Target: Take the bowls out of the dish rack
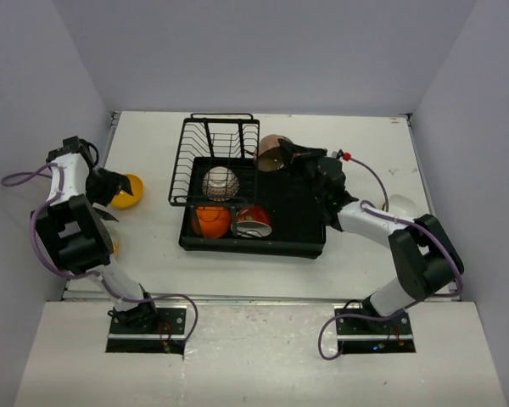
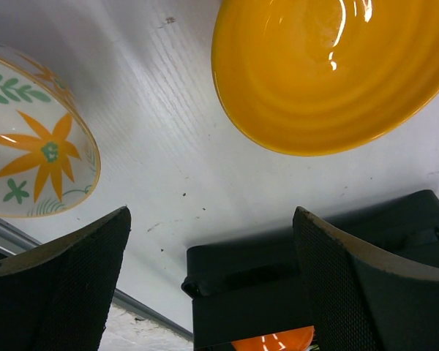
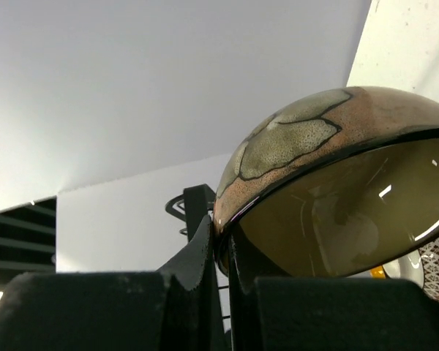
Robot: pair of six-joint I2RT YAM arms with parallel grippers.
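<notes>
Right gripper (image 3: 221, 248) was clamped on the rim of the brown speckled bowl (image 3: 329, 183), one pad inside and one outside. It held the bowl tilted near the far right corner of the dish rack (image 1: 225, 140). With so thin a pinch on a slick glazed rim, the bowl would probably swing if hurried. The carry toward the table (image 1: 365, 136) on the right looked best done slowly, opening only once the base sat flat.

The bowl's outside was matte, mottled tan with dark crackled outlines, and its inside was glossy olive.

Left gripper (image 2: 211, 216) stood with jaws wide apart above the white table and held nothing. The ribbed, shiny yellow-orange bowl (image 2: 329, 73) lay just ahead of it and a floral bowl (image 2: 36, 146) to its side.

A pale patterned bowl (image 1: 220, 182) leaned in the thin black wires. An orange bowl (image 1: 210, 220) and a red bowl (image 1: 253, 222) lay on their sides in the tray.
</notes>
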